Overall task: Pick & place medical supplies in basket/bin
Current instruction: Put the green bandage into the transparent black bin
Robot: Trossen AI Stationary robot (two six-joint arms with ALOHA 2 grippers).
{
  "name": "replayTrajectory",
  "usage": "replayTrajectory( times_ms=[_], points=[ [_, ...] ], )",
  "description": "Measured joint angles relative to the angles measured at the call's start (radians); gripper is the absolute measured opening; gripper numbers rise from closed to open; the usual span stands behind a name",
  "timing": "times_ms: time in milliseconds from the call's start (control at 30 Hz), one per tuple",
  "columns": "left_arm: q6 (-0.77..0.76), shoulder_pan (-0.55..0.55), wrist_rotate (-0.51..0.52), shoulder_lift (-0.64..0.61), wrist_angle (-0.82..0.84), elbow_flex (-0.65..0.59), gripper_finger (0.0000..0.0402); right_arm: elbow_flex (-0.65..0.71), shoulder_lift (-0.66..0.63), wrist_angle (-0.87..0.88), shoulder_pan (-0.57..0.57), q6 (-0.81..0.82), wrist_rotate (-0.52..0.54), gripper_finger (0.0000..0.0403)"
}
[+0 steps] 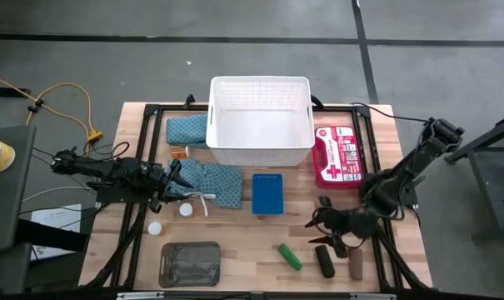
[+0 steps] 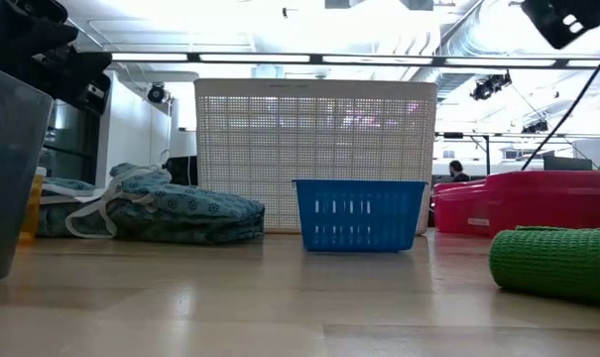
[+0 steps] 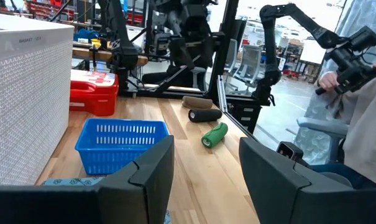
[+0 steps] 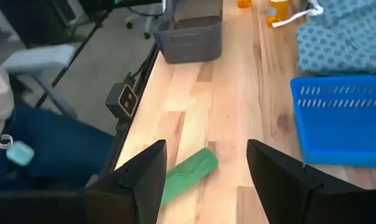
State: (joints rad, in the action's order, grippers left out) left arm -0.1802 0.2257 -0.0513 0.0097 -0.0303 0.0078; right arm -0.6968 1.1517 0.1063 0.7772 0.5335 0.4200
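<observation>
1. The left claw [image 1: 175, 177] stands partly open and empty at the edge of a teal-blue patterned folded cloth with white strings [image 1: 212, 182], which lies just ahead of it on the wooden desk [image 1: 235, 242].
2. That cloth looks light, soft and floppy; I judge a pinch on a thick folded edge safest, since the strings may trail.
3. The large white rectangular plastic basket with grid sides [image 1: 260, 122] sits beyond the cloth, near the claw.
4. The right claw [image 1: 328, 236] is also spread and holds nothing; a green fabric roll [image 4: 186, 174] lies just ahead of it, black [image 1: 324, 260] and brown rolls [image 1: 355, 265] beside it.
5. A small blue plastic crate [image 1: 266, 194] stands between both claws, and a red first-aid case [image 1: 338, 156] lies beside the basket; either could hinder a carry.
</observation>
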Motion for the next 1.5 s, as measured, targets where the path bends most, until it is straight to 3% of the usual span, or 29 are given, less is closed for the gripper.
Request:
replayTrajectory(
  times_ms=[167,433,733,1067,1200,1500],
  points=[
    [0.0,0.0,0.0,0.0,0.0,0.0,0.0175,-0.006,0.002,-0.035,0.031,-0.002,0.083,0.021],
    [0.0,0.0,0.0,0.0,0.0,0.0,0.0175,-0.12,0.018,0.106,0.004,-0.063,0.13,0.021],
    [0.0,0.0,0.0,0.0,0.0,0.0,0.0175,-0.343,0.202,0.282,-0.044,0.001,0.131,0.021],
    [0.0,0.0,0.0,0.0,0.0,0.0,0.0175,-0.6,0.444,0.462,-0.062,0.325,0.124,0.021],
    [0.0,0.0,0.0,0.0,0.0,0.0,0.0175,-0.662,0.515,0.522,-0.083,0.491,0.038,0.021],
    [0.0,0.0,0.0,0.0,0.0,0.0,0.0175,-0.711,0.591,0.55,-0.172,0.733,-0.272,0.021]
  ],
)
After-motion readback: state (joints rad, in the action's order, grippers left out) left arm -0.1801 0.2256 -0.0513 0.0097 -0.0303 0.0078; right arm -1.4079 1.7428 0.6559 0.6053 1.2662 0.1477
